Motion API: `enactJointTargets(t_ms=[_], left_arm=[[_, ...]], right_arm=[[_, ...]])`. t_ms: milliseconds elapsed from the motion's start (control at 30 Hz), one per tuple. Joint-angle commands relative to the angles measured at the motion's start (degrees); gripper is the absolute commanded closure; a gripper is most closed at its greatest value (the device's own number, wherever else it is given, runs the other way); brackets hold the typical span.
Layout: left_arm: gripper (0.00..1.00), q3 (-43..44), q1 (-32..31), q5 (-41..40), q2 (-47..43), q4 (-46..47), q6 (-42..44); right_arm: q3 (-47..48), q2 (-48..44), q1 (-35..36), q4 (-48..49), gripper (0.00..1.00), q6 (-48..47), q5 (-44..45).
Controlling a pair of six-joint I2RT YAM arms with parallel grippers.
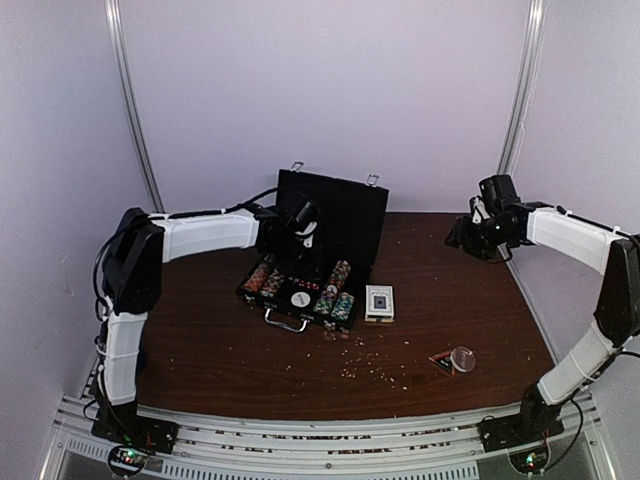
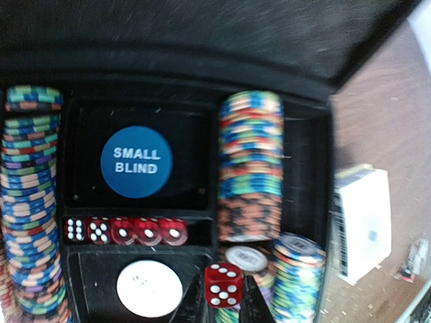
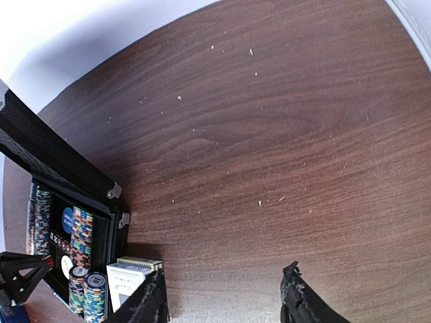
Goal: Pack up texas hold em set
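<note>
left gripper (image 2: 223, 295): pinching red die (image 2: 223, 282) over open case (image 1: 335, 212), near side | right gripper (image 3: 224, 277): jaws spread, holding nothing, above table (image 1: 450, 310) far right

A dark wood-grain tabletop (image 1: 230, 340) carries everything. Pale crumbs (image 1: 372, 368) lie scattered over its front middle, and finer white specks (image 3: 250, 51) dot its far right part. Near its front right corner sits a small clear round piece (image 1: 463, 357), either a cup or a lid. Just beside it is a little dark scrap (image 1: 440, 361) with red on it. Silver slotted rails (image 1: 320, 437) run along the tabletop's near edge. Plain white walls (image 1: 330, 90) stand behind it, with one metal pole (image 1: 135, 110) at its back left and another pole (image 1: 522, 90) at its back right.
</note>
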Motion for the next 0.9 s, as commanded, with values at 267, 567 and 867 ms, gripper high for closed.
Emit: enactJointTargets(t_ms=[267, 567, 867], left_arm=[[0.92, 3.3, 0.7, 0.1, 4.2, 1.7, -2.3], [0.93, 4.5, 0.7, 1.7, 6.7, 2.9, -2.6], [0.93, 5.9, 0.7, 1.4, 8.7, 2.9, -2.6]], right_arm=[[-1.8, -1.4, 0.0, 1.9, 0.44, 2.2, -2.4], [-1.5, -0.4, 0.0, 1.4, 0.44, 2.2, -2.7], [-1.1, -0.1, 0.0, 1.1, 0.44, 2.0, -2.7]])
